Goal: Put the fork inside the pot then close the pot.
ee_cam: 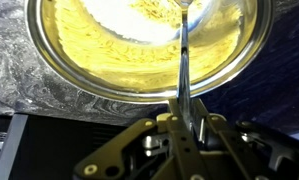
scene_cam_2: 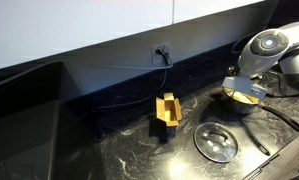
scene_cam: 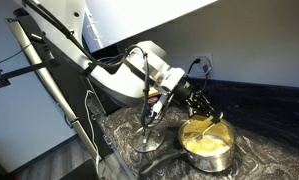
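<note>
The pot (ee_cam: 109, 75) fills the top of the wrist view, a shiny steel rim around a pale yellowish inside. It also shows in both exterior views (scene_cam: 207, 146) (scene_cam_2: 245, 98), with its black handle (scene_cam_2: 281, 116) lying out to the side. My gripper (ee_cam: 183, 106) is shut on the fork (ee_cam: 185, 50) by its handle. The fork's head points down into the pot's opening. In an exterior view my gripper (scene_cam: 197, 102) hangs right above the pot. The flat glass lid (scene_cam_2: 215, 141) (scene_cam: 147, 142) lies on the counter beside the pot.
A yellow blocky object (scene_cam_2: 167, 110) stands on the dark marbled counter (scene_cam_2: 139, 150) near the back wall. A cable hangs from a wall socket (scene_cam_2: 161, 52). A black stand and cables (scene_cam: 49, 70) rise at the counter's side.
</note>
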Robot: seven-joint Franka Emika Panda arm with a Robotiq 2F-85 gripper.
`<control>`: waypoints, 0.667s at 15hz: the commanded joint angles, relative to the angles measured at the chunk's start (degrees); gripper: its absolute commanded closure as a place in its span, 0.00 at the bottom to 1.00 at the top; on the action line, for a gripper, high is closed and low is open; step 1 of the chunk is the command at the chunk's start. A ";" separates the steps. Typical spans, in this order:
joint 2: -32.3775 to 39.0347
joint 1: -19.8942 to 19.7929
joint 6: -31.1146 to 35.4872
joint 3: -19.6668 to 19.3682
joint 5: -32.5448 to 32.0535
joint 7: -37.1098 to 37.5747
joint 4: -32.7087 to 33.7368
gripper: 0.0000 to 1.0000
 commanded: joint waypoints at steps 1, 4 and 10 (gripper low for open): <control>0.24 1.70 -3.51 -0.35 -2.91 3.88 0.28 0.96; -1.49 -3.00 -8.46 5.58 -5.08 4.67 -0.71 0.96; -0.97 -7.78 -18.15 12.28 -3.78 2.37 -0.31 0.96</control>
